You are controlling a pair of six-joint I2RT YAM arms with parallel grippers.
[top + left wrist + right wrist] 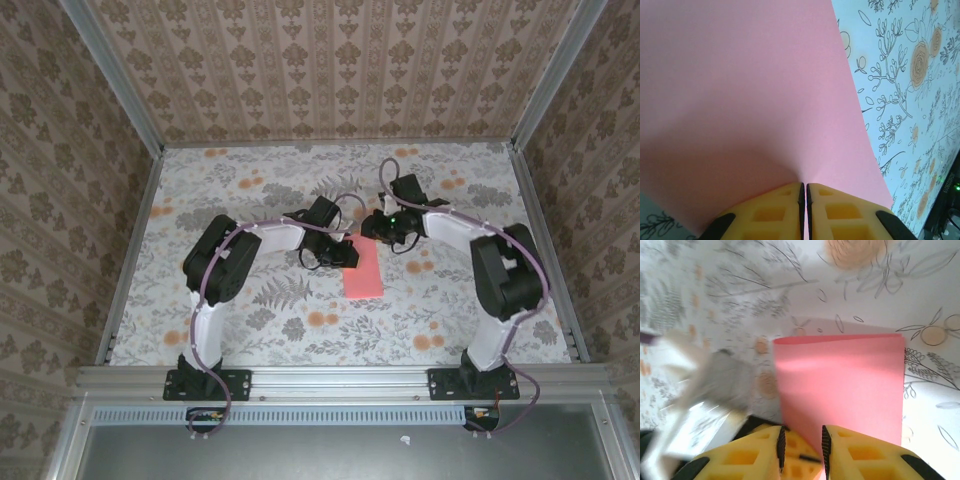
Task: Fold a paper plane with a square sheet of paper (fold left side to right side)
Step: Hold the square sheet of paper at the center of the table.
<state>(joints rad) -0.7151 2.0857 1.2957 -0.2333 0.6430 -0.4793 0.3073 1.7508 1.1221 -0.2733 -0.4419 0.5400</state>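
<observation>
The square sheet of paper [365, 270] is salmon pink and lies folded over into a narrow rectangle at the middle of the table. A paper plane is out of view. My left gripper [346, 252] is at the sheet's upper left edge. In the left wrist view its yellow fingers [770, 212] are shut on the paper [740, 100], which bulges up from the left gripper [804, 186]. My right gripper [386, 232] hovers at the sheet's far end. In the right wrist view the right gripper [801, 434] is open, a gap between its pads, with the paper [840, 375] just ahead.
The table [250, 310] has a floral cloth with orange flower blotches [322, 319]. Patterned walls and metal rails [135, 250] box it in on three sides. The left arm's white link [685, 390] shows blurred beside the right gripper.
</observation>
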